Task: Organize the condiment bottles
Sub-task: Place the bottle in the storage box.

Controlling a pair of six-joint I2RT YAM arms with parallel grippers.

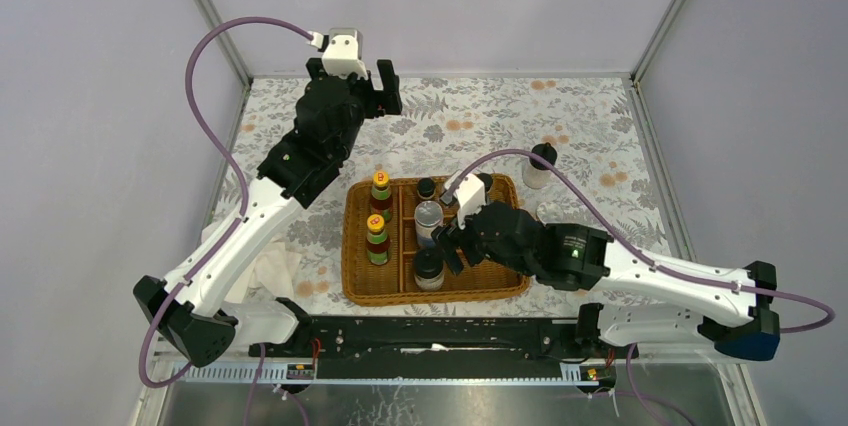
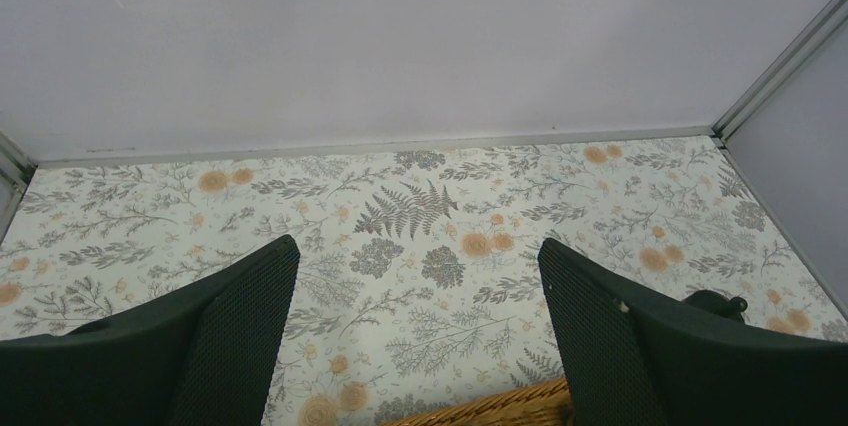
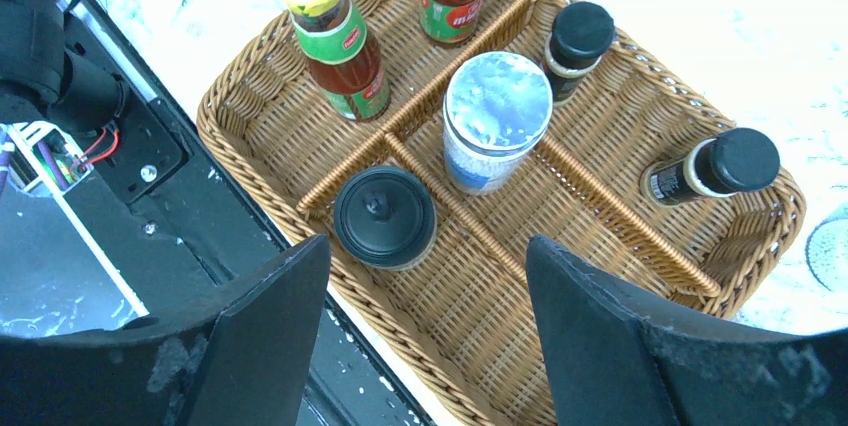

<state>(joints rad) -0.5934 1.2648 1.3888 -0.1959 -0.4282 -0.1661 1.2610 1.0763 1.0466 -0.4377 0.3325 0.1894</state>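
- Top external: wicker basket [image 1: 360,291] holds two yellow-capped bottles [image 1: 376,234], a dark black-capped jar [image 1: 427,189], a silver-lidded shaker [image 1: 428,214] and a cream knob-lidded jar [image 1: 429,266].
- Right wrist adds a second dark jar [image 3: 712,168], upright in the right compartment.
- Outside: second cream jar [image 1: 541,166], upright on the table [image 1: 480,106], off the basket's far right corner.
- Pale shape [image 1: 549,212] just beside the basket's right edge, partly behind my right arm [image 1: 650,271]. Maybe the other shaker, can't tell.
- Right gripper [image 1: 452,244]: fingers spread, nothing held, over the basket's middle.
- Left gripper [image 1: 386,88]: spread, empty, raised over the far left of the table.
- Key relation: the stray jar lies beyond and to the right of my right gripper, long axis vertical. My right arm is clearly nearer, so I'd take it with that one, gripping side-on below the lid.
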